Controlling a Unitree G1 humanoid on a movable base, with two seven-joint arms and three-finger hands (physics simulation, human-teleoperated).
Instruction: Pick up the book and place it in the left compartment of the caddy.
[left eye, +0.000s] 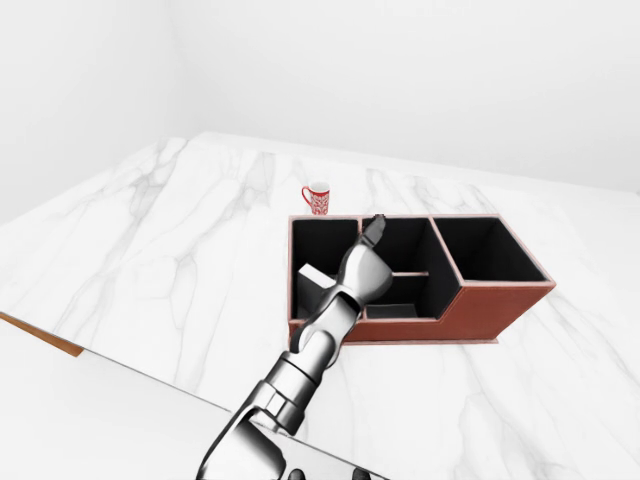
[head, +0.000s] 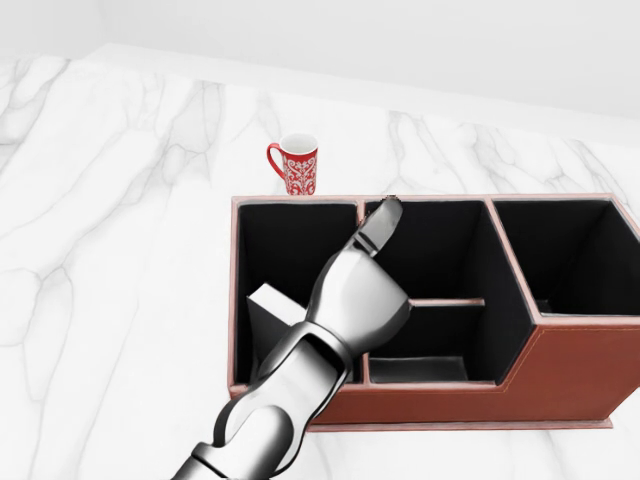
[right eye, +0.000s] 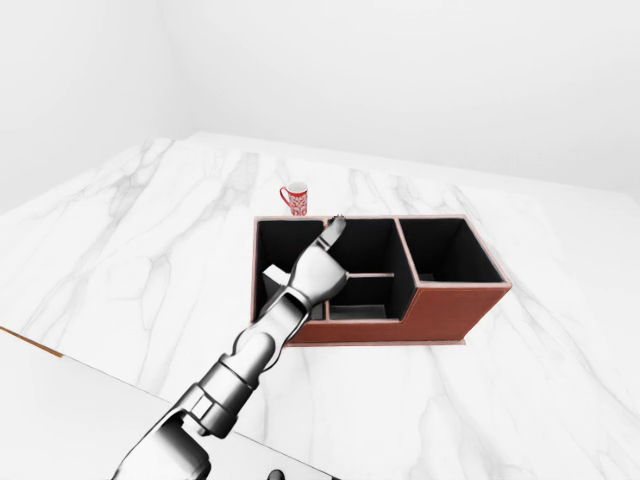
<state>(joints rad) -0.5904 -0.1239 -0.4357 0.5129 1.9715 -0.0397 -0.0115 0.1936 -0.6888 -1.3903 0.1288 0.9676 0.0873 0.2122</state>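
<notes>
On the marble counter (head: 120, 260), book (head: 268, 312) sits below-left of open left hand (head: 362, 270)

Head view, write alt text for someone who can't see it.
The silver left hand reaches over a red-brown leather caddy; a pale grey book leans in its left compartment. A red patterned mug stands beyond on the white marble counter.

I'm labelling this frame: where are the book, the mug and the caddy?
book (head: 268, 308): head view, its pale face inside the left compartment.
mug (head: 300, 168): head view, its patterned red side.
caddy (head: 560, 375): head view, its brown outer wall.
</notes>
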